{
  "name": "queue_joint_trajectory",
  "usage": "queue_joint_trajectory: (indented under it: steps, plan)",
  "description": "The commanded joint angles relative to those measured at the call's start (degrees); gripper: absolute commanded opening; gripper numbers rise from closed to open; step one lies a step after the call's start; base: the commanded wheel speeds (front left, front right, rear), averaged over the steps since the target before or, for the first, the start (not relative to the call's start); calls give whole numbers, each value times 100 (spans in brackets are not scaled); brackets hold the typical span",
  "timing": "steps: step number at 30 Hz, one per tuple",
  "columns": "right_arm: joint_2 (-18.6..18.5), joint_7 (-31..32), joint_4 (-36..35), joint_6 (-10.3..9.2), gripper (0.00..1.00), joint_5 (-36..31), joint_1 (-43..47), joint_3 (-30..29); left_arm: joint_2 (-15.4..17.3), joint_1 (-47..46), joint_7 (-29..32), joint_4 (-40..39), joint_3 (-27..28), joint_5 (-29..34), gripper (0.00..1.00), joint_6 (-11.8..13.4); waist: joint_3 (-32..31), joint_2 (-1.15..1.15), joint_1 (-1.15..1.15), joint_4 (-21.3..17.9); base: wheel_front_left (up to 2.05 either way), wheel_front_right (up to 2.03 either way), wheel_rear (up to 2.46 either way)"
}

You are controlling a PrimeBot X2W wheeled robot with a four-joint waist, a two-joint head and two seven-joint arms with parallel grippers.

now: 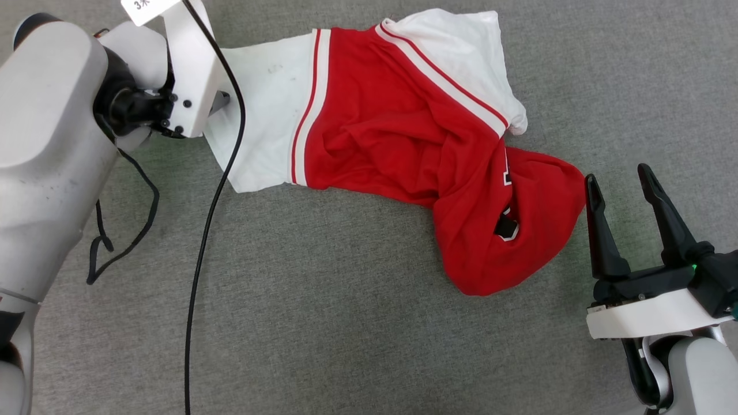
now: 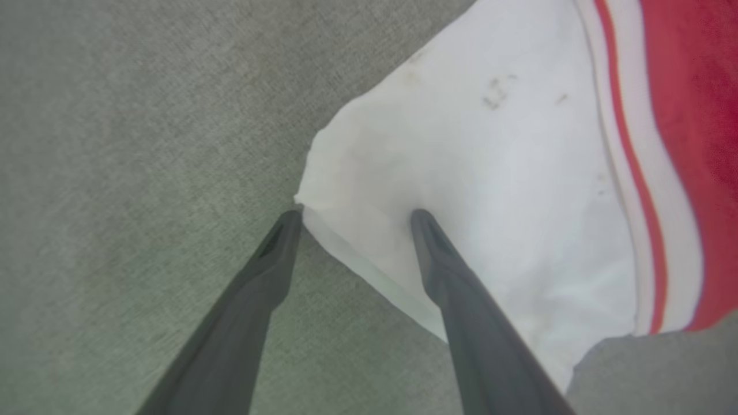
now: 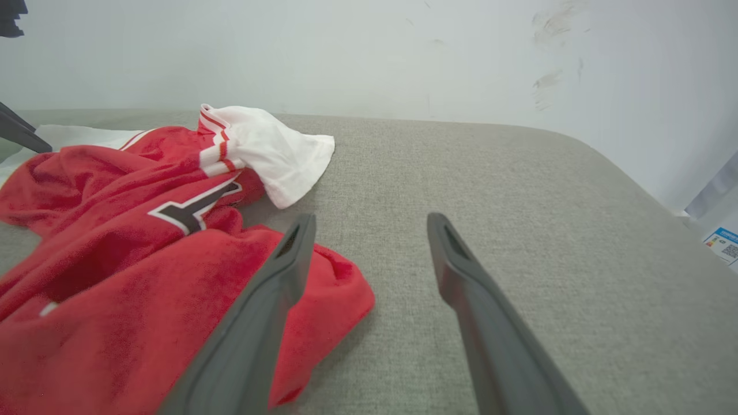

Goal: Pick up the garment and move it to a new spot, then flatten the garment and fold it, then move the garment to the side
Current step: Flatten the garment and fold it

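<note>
Right gripper (image 1: 617, 174), nearest: fingers spread and empty, just beside the bunched red hem of the garment (image 1: 392, 132), which lies crumpled across the grey desk (image 1: 323, 323). Farther off, left gripper (image 2: 356, 214): fingers parted, one tip on the white sleeve (image 2: 461, 173), the other at its corner. Step judged: first pick-up, nothing gripped yet; next, both pairs should close on cloth before lifting.

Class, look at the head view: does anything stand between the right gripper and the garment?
Nothing visible does. The open right gripper sits beside the garment's red end, with only bare grey surface between.
</note>
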Motion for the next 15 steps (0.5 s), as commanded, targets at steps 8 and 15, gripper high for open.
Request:
queue_joint_trajectory:
  steps: [8,15]
  plan:
    - [85,-51,91,-4,100,-59,-145,-28,18,281,114,383,-590,-259,48,-6,150,0,-1,-43,0,0,0]
    - [23,-56,139,-5,100,-113,-96,-120,121,50,-537,92,-755,-496,0,-5,-112,0,-1,188,0,0,0]
